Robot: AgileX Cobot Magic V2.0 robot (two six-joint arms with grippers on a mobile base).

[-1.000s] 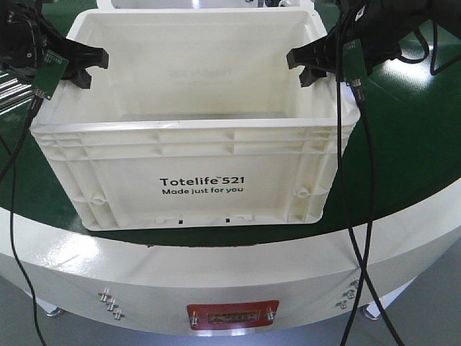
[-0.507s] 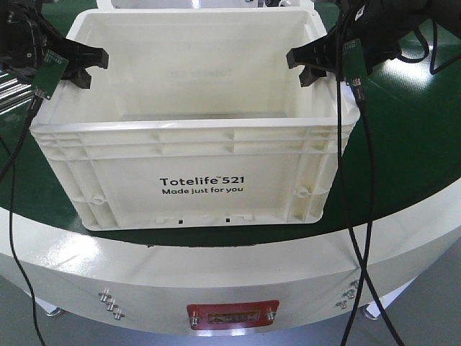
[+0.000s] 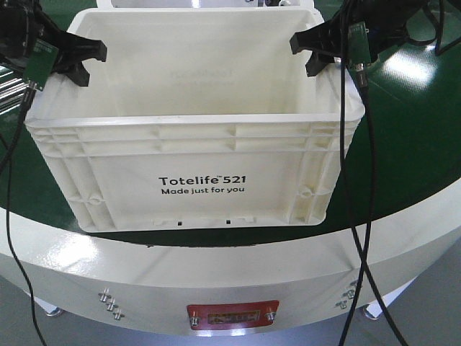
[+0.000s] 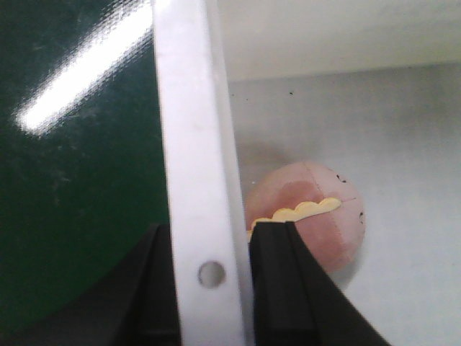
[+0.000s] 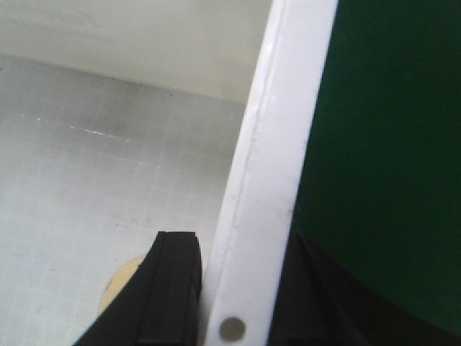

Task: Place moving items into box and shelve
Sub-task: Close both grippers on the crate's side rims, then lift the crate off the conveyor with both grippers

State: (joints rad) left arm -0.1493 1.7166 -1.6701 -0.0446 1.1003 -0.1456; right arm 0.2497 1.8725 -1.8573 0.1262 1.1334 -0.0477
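Observation:
The white Totelife box (image 3: 202, 155) stands on the green tabletop (image 3: 410, 144), open at the top. My left gripper (image 3: 92, 63) is shut on the box's left rim (image 4: 191, 130), one finger inside the wall and one outside. My right gripper (image 3: 302, 56) is shut on the right rim (image 5: 288, 108) in the same way. In the left wrist view my left gripper (image 4: 212, 238) straddles the rim, and a pink round item with a yellow scalloped line (image 4: 324, 223) lies on the box floor. In the right wrist view my right gripper (image 5: 241, 252) clamps the rim, with a cream item (image 5: 119, 285) partly hidden behind the inner finger.
The round table has a white curved front edge (image 3: 216, 267) just below the box. Black cables (image 3: 367, 216) hang from the right arm across the box's right corner and the table edge. A cable (image 3: 9, 216) also hangs at the left.
Both grippers have risen a little with the rim in their grip. The box's top edge sits higher in the view than before.

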